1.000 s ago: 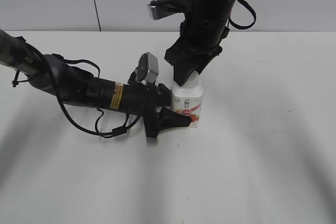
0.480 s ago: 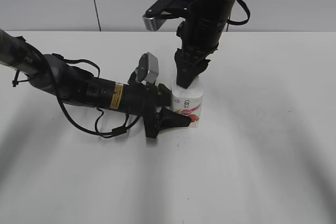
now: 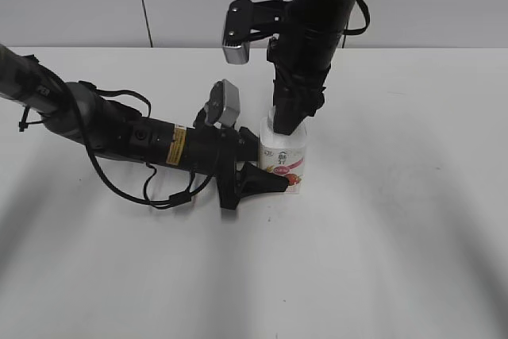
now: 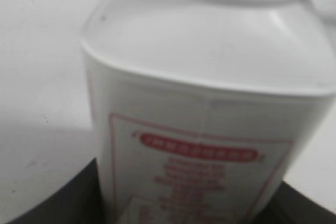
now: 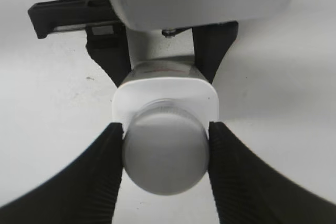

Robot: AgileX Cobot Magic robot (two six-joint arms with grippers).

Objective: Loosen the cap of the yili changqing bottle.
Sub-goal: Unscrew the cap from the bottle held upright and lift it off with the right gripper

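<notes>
The yili changqing bottle, white with a pink-red label, stands upright on the white table. It fills the left wrist view and shows from above in the right wrist view. My left gripper comes in low from the left and is shut on the bottle's lower body. My right gripper reaches down from above and is shut on the white cap, one black ribbed finger on each side. In the exterior view the cap is hidden by the right fingers.
The white table spreads all round the bottle. A pale wall with a dark vertical seam stands behind. The left arm's cables lie on the table at the left.
My right wrist has turned about the bottle's upright axis with its fingers on the cap; its camera block swung round. The bottle and the left arm have not moved.
</notes>
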